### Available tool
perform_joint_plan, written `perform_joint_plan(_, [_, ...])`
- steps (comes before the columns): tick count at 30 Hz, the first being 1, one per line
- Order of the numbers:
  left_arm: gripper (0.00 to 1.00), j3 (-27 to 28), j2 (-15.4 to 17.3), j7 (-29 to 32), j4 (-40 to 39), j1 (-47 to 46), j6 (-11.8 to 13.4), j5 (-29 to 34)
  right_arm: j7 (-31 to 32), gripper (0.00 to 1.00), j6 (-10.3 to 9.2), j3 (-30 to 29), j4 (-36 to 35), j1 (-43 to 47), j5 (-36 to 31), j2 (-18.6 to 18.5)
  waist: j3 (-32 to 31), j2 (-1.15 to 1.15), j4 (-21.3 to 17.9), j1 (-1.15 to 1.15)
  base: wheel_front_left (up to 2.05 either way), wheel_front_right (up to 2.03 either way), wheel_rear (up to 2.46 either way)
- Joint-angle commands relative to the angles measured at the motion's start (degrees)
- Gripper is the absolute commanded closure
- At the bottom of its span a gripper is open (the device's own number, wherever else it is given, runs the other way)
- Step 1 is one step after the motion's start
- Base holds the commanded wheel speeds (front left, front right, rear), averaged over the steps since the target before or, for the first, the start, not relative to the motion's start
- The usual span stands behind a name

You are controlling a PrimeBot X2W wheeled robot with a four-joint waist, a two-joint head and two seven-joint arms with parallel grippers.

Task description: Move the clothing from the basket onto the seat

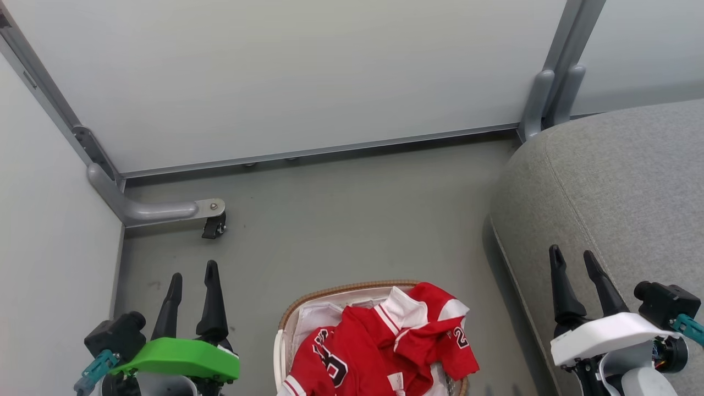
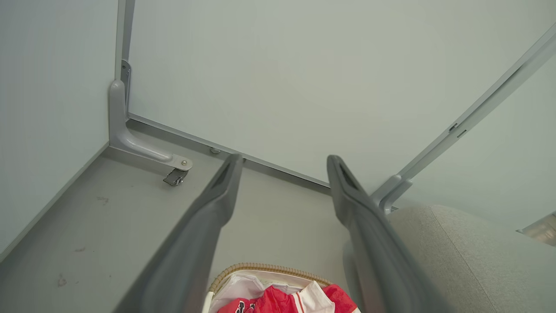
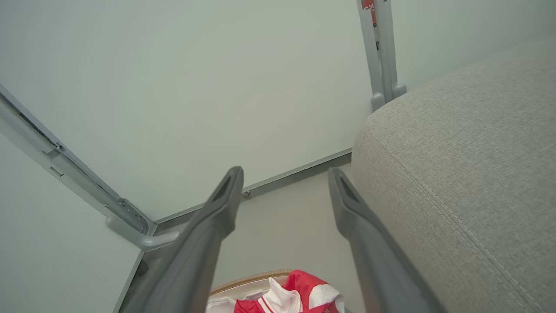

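A: Where's the clothing (image 1: 379,346)?
B: Heaped in the basket (image 1: 341,288), on the floor (image 1: 341,220) beside the seat's (image 1: 616,181) left edge. The left gripper (image 1: 193,270) and right gripper (image 1: 572,252) are both spread and empty
A: Then I'd pinch a top fold and lift it clear of the basket

Jerseys (image 1: 385,346): red, white trim, black numerals outlined white. Basket (image 1: 283,341): white, brown woven rim. Sofa cushion (image 1: 616,192): grey woven fabric. Floor (image 1: 341,220): grey.

The head camera looks steeply down at the grey floor (image 1: 341,220). Both wrist cameras face forward at a shallower angle, sharing the oval white brown-rimmed basket (image 2: 260,266) at six o'clock and the grey woven sofa cushion (image 3: 456,174) toward four o'clock.
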Motion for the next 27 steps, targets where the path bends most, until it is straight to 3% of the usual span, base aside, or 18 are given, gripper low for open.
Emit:
perform_joint_plan(1, [0.0,-0.2,0.4,-0.6,-0.1,0.3,0.3,1.5,-0.6,0.0,0.02,0.1,-0.7,0.2,-1.5,-0.4,0.0,0.0,0.0,0.0,0.0,0.0,0.0])
perform_joint_plan(27, [0.0,-2.1,0.5,-3.7,3.3,1.0,0.9,10.9,-3.8,0.0,0.03,0.7,-0.8,1.2,-14.7,-0.6,0.3,0.0,0.7,0.0,0.0,0.0,0.0])
